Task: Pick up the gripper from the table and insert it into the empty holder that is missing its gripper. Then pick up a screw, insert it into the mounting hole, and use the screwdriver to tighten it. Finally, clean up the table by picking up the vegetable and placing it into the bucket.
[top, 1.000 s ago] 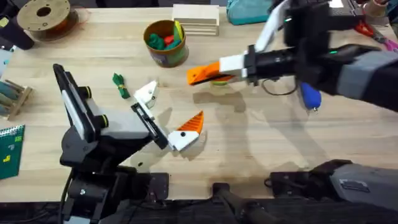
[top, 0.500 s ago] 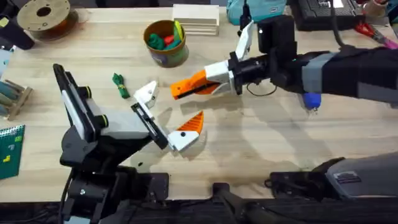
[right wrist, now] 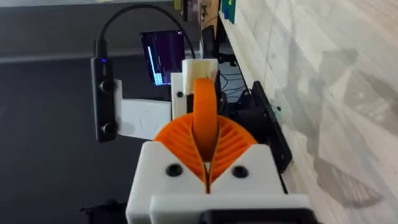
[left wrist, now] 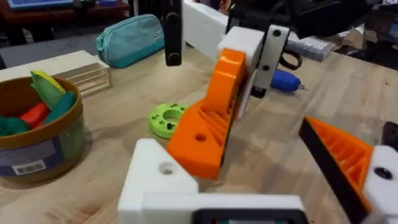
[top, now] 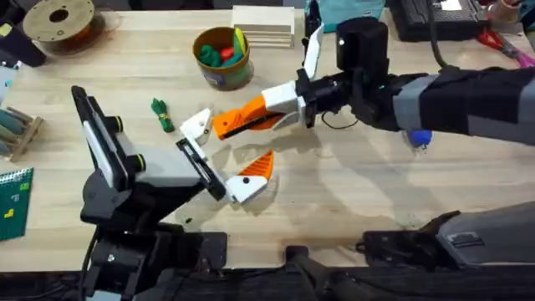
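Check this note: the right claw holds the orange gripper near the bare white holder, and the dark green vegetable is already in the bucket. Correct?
Not quite. The overhead view shows the vegetable lying on the table, outside the bucket. The rest of the note stands.

Both arms: black links, grey sleeve over the right arm's forearm [top: 456, 100], black bases at the near edge. Left arm [top: 125, 180] has a white link section with small yellow-green accents near the joints. Right pincer [top: 238, 123]: white angular 3D-printed mounts, orange ribbed wedge pads, dark screw holes in the white block. Left pincer [top: 221, 155]: same white mounts, one bearing an orange ribbed pad, the other plain white. Thin black cable loops below the right wrist [top: 343, 121]. Black cylindrical motor housing above it.
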{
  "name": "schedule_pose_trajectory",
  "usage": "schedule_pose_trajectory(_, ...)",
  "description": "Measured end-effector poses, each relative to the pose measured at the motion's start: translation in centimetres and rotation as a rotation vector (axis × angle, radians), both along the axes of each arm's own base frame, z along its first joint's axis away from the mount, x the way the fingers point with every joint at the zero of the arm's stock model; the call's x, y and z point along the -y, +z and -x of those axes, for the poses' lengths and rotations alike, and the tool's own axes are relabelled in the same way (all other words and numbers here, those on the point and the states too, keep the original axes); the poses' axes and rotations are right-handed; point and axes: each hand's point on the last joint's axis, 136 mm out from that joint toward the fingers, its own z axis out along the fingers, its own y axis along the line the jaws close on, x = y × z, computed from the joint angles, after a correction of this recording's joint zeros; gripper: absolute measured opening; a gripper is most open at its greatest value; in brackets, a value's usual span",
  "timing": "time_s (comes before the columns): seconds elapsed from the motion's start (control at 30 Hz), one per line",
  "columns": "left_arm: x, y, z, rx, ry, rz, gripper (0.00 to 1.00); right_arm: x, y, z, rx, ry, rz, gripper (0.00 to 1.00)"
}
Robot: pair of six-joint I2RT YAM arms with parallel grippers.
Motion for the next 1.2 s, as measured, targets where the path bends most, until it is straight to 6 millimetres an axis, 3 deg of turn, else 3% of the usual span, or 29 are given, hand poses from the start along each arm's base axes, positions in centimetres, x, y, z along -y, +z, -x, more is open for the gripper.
schedule_pose_trajectory(1.2,-0.4,0.0,-0.4,-0.009,0.032,0.006,0.987,-3.8,-0.6,-1.0,-0.043,0.089,-0.009,0.017)
